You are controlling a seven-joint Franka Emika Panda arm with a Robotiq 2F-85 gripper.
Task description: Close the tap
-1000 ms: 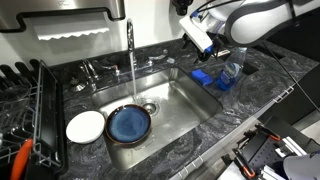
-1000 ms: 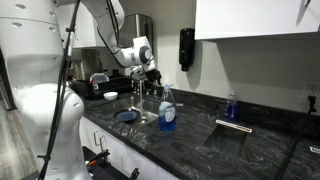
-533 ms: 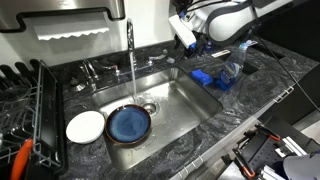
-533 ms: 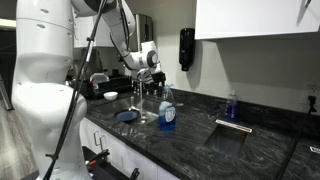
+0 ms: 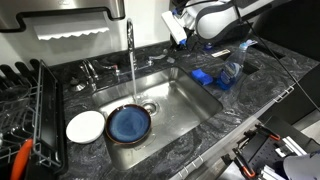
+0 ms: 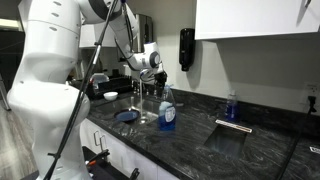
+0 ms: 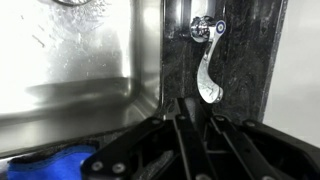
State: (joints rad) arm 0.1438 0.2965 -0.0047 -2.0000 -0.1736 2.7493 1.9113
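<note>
The tall slim chrome tap [image 5: 129, 38] stands at the back edge of the stainless steel sink [image 5: 185, 105], and a stream of water falls from its spout toward the round blue plate [image 5: 129, 124] in the basin. The black Robotiq gripper [image 5: 178, 30] hangs above the dark stone counter, beside the spout and apart from it. In the wrist view a small curved chrome lever handle [image 7: 207, 62] lies just ahead of the gripper. The dark fingers [image 7: 185, 112] look close together, but whether they are parted or closed cannot be told.

The lever is slick and narrow, so a glancing push could slide off it. A descent set slightly to one side could drive the fingers into the counter or the sink rim. Turning the lever the wrong way would strengthen the flow, and a wide arm swing could knock the spout.
</note>
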